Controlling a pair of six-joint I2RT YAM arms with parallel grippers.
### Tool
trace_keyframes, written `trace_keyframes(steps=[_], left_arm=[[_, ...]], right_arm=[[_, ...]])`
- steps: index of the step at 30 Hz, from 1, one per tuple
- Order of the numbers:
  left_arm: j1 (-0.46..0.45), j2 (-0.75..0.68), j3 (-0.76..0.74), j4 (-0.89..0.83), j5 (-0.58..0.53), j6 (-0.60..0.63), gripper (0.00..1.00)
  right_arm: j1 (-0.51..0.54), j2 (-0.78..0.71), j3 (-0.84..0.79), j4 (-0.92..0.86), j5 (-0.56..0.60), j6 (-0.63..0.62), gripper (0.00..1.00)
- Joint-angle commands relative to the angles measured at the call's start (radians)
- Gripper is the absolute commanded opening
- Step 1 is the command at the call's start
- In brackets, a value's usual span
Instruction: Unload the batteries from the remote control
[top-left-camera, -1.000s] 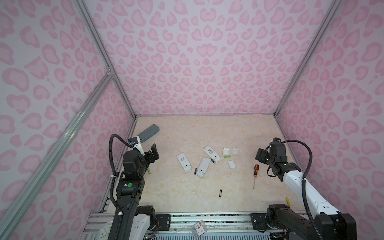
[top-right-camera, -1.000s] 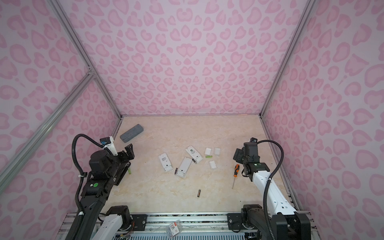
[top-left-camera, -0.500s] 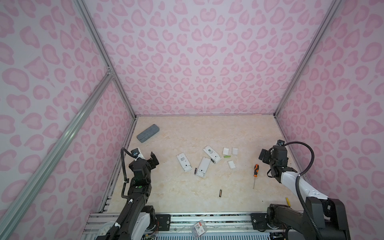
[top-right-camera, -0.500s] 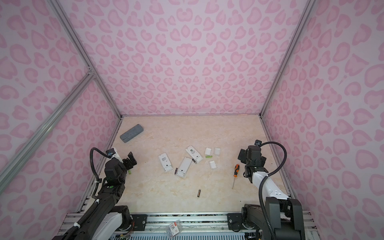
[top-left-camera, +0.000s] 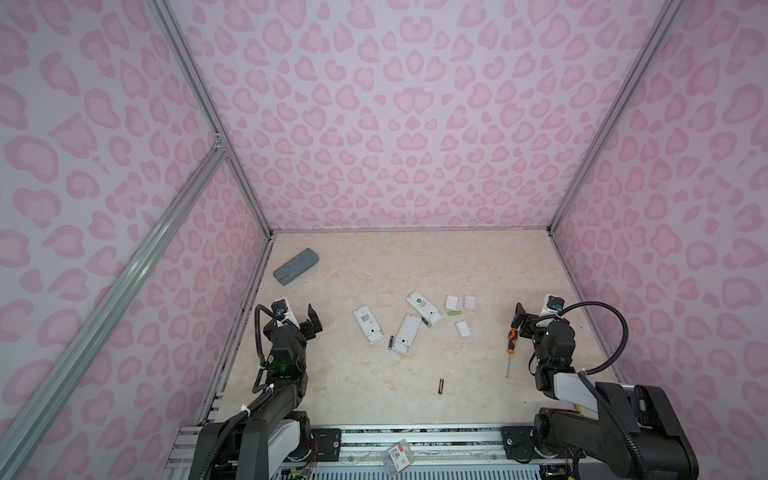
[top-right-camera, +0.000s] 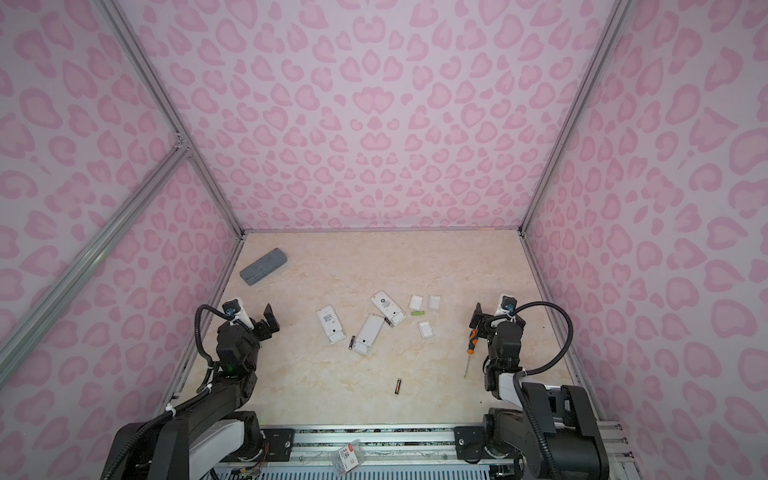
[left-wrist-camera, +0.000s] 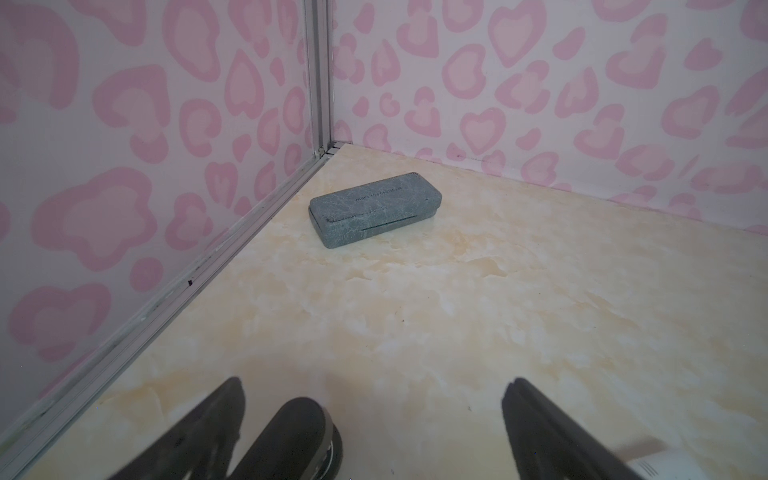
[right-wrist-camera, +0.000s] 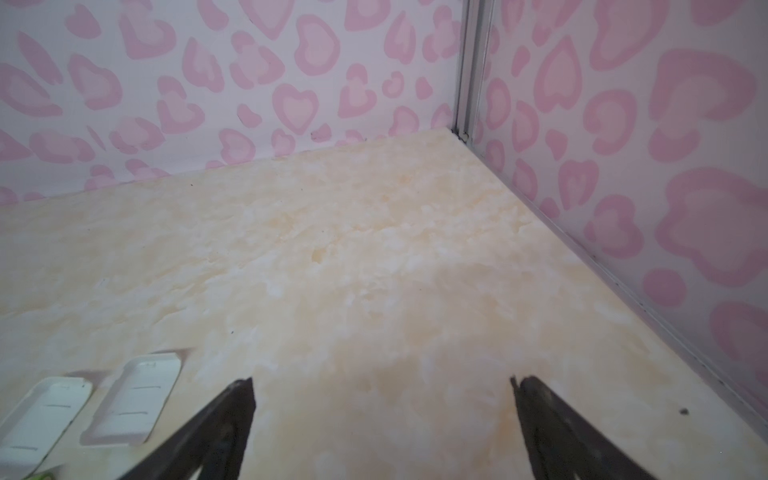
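Note:
Three white remotes (top-left-camera: 368, 324) (top-left-camera: 408, 334) (top-left-camera: 424, 307) lie mid-table in both top views. A dark battery (top-left-camera: 441, 385) lies alone nearer the front. Another dark battery (top-left-camera: 391, 341) lies against the middle remote, and a green battery (top-left-camera: 455, 312) lies among the white cover plates (top-left-camera: 463, 329). My left gripper (top-left-camera: 301, 322) (left-wrist-camera: 374, 384) hovers open at the left, well away from the remotes. My right gripper (top-left-camera: 534, 320) (right-wrist-camera: 382, 382) is open at the right, next to the screwdriver. Neither holds anything.
An orange-and-black screwdriver (top-left-camera: 511, 340) lies just left of the right gripper. A grey case (top-left-camera: 296, 266) (left-wrist-camera: 374, 210) sits in the back left corner. Two cover plates (right-wrist-camera: 133, 403) (right-wrist-camera: 45, 411) show in the right wrist view. Pink walls close in three sides.
My left gripper has dropped lower and drawn back a little toward the front edge. The right gripper's jaws have spread a little wider. Nothing on the table has moved.

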Motion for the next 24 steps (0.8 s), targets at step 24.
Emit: trace_keyframes(steps=[24], left_arm=[[-0.019,0.401,0.205,0.192,0.101,0.087,0.97]], right_arm=[[0.002,0.323,0.106,0.295,-0.031,-0.019,0.99]])
